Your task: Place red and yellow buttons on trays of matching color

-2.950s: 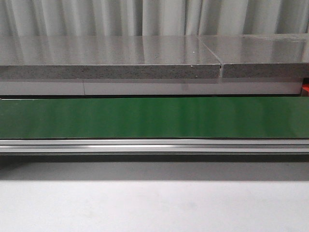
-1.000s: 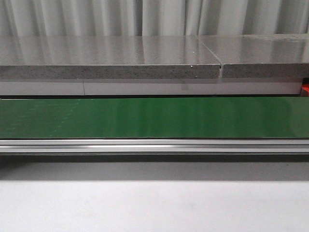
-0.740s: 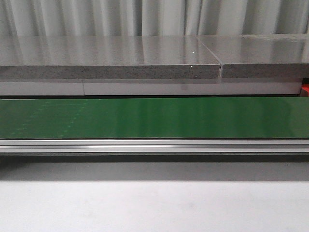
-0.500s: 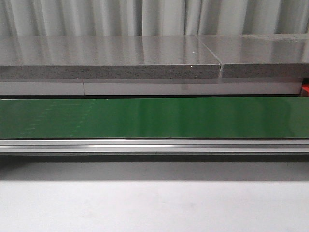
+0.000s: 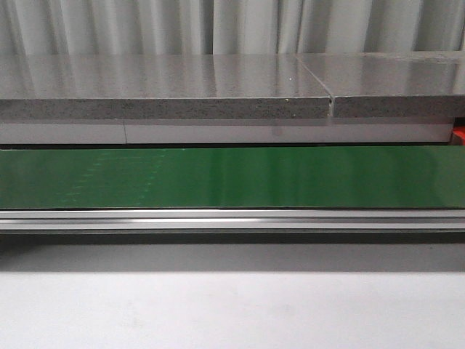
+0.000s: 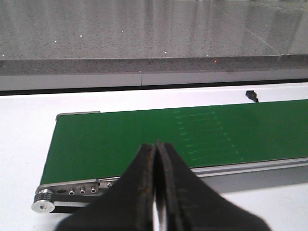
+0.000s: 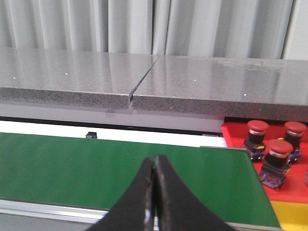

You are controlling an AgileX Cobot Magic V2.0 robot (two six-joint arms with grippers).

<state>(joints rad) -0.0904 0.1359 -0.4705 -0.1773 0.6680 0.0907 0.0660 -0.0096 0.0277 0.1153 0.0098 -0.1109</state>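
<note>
Four red buttons [image 7: 277,148] stand on the red tray [image 7: 236,132] just past the end of the green belt [image 7: 96,168] in the right wrist view. A strip of the yellow tray [image 7: 288,214] shows below the red one. No yellow button is in view. My right gripper [image 7: 154,161] is shut over the belt's near edge, holding nothing. My left gripper [image 6: 155,147] is shut and holds nothing, above the belt's [image 6: 144,139] other end. Neither gripper appears in the front view; a sliver of the red tray [image 5: 460,134] shows at its right edge.
A grey stone slab [image 5: 167,87] runs behind the belt [image 5: 232,177], with a seam [image 5: 332,102] right of centre. The belt's aluminium rail [image 5: 232,218] lies in front, then white table [image 5: 232,313]. Pale stitch marks [image 6: 202,134] cross the belt. A curtain hangs behind.
The faint stitch marks on the belt have drifted to the right across the left part of the front view. My right gripper has moved and shut. Nothing else has moved.
</note>
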